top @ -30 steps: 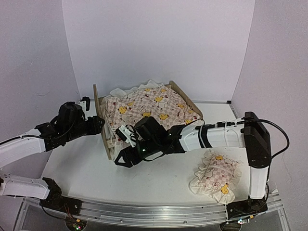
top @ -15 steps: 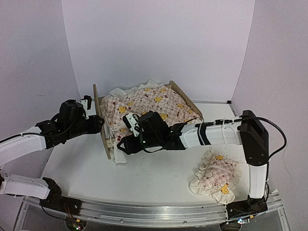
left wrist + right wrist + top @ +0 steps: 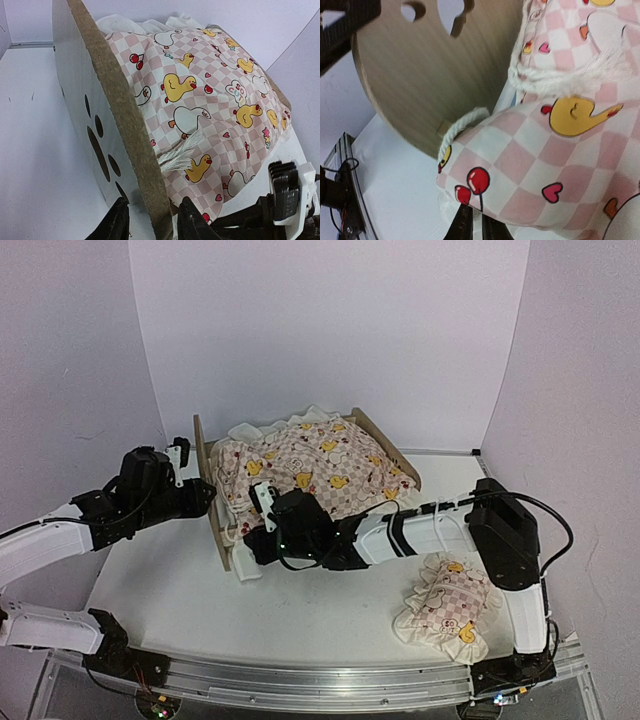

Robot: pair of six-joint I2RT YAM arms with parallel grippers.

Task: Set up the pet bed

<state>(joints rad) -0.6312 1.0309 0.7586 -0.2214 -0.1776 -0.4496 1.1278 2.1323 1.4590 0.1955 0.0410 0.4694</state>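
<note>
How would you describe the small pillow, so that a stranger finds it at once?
Start at the wooden pet bed at the back of the white table. Come toward the near right corner: the pillow lies there on the tabletop. It shares the pink checked duck print of the quilt, but is far smaller and outside the bed.

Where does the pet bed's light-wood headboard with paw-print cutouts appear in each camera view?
Top external: the light-wood headboard stands edge-on, left of centre.
Left wrist: the headboard runs diagonally from top to bottom, left of centre.
Right wrist: the headboard fills the upper left.
Shared landmark: the pink checked duck-print quilt lies against it in every view.
</note>
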